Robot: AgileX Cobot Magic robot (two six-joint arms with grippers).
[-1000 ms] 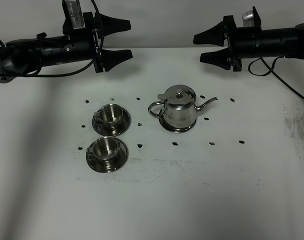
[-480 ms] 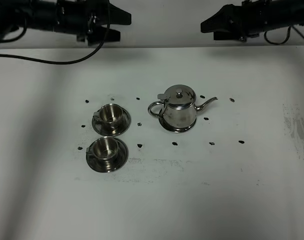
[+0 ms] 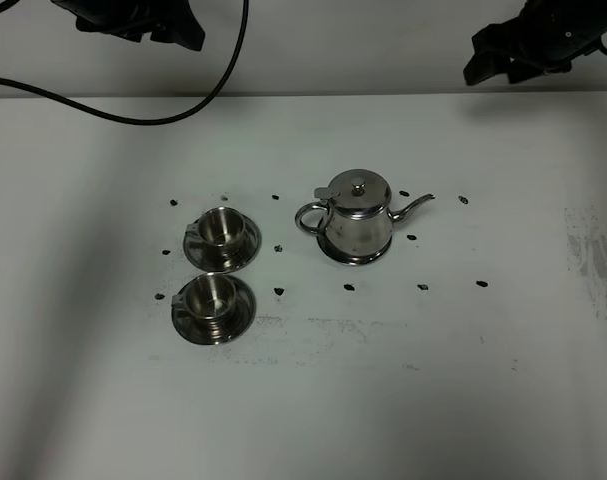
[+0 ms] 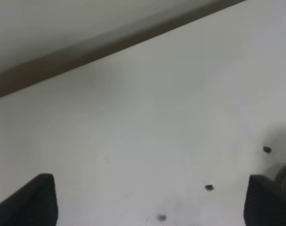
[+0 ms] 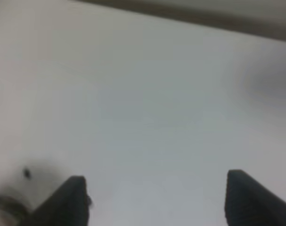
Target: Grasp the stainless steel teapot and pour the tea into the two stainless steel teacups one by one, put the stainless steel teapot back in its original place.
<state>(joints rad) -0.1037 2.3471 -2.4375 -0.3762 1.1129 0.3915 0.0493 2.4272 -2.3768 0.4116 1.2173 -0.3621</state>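
- My left claw (image 4: 152,202) stands wide apart. Its two dark fingertips (image 4: 36,200) sit at opposite edges of the left wrist view, with only the bare white table (image 3: 433,380) between them, so it grips nothing.
- My right claw (image 5: 161,200) is spread just as wide. Its fingertips (image 5: 72,200) are far apart over bare tabletop, with nothing clamped.
- In the high view both my arms are up at the far edge of the table, one toward each far corner. They are partly cut off by the frame and well apart from the tea things.
- The stainless steel teapot (image 3: 358,215) stands upright with its lid on, on its round steel tray (image 3: 353,260), a little beyond the middle of the table. Its loop handle turns toward the cups and its thin spout points the other way.
- The two stainless steel teacups sit on the handle side of the pot, each on its own saucer (image 3: 243,312). The far cup (image 3: 221,228) is behind the near cup (image 3: 211,295), and the saucers lie just beside each other.
- I cannot tell whether either cup holds any tea.
- Small black marks (image 3: 350,287) dot the table around the pot and cups.
- A black cable (image 3: 183,110) drops from my left arm and loops over the far left of the table.
- A blurred bit of shiny steel shows at the edge of each wrist view, but I cannot tell which piece it is.
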